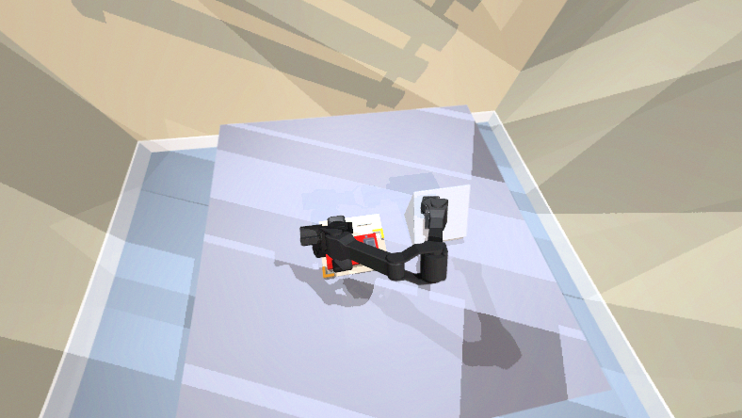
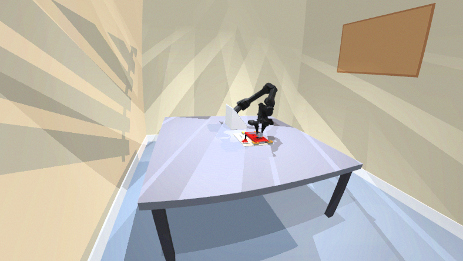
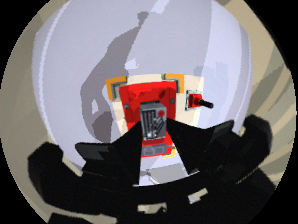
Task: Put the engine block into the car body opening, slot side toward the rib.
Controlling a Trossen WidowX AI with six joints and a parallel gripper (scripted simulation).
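Note:
The red car body (image 3: 133, 96) (image 2: 254, 139) (image 1: 329, 261) lies on a white mat (image 2: 240, 135) (image 1: 364, 225) with orange corner marks, near the middle of the table. My gripper (image 3: 153, 121) (image 2: 259, 130) points straight down over the car body and is shut on the grey engine block (image 3: 154, 121) (image 2: 259, 133). In the wrist view the block stands upright between the two dark fingers, right at the opening in the middle of the body. I cannot tell how deep it sits. In the top view the arm hides the block and most of the body.
A small red and black part (image 3: 198, 103) (image 2: 245, 140) lies on the mat beside the car body. A white upright wedge panel (image 2: 234, 118) (image 1: 454, 213) stands behind the mat by the arm's base (image 1: 433, 267). The grey table (image 2: 210, 168) stands in a walled room.

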